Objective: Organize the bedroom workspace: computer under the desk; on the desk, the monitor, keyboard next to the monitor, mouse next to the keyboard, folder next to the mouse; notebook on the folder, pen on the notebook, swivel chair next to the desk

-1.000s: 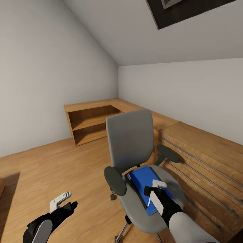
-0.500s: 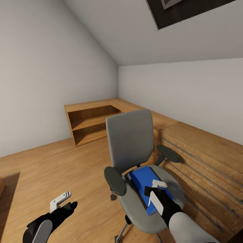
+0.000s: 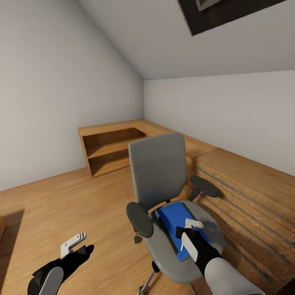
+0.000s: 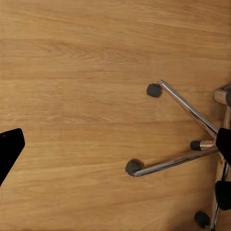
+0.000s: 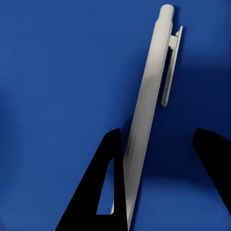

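Note:
The grey swivel chair (image 3: 157,168) stands on the plank floor with the blue folder (image 3: 174,215) lying on its seat. My right gripper (image 3: 186,235) hovers low over the folder's near end. In the right wrist view a light grey pen (image 5: 151,96) with a clip lies on the folder (image 5: 57,72). The right gripper (image 5: 161,137) is open around the pen's near end, and one black finger (image 5: 113,183) touches the pen. My left gripper (image 3: 78,246) hangs open over bare floor to the left of the chair. The left gripper (image 4: 120,139) looks down on the chair's metal star base (image 4: 178,161).
A low wooden corner cabinet with open shelves (image 3: 108,147) runs along the far walls. A slatted wooden cabinet (image 3: 246,184) stands close behind the chair's right armrest. Open plank floor (image 3: 61,200) lies to the left. A dark skylight (image 3: 221,12) sits in the sloped ceiling.
My right gripper has sunk a touch lower toward the folder. The chair, the folder and the left arm have not moved.

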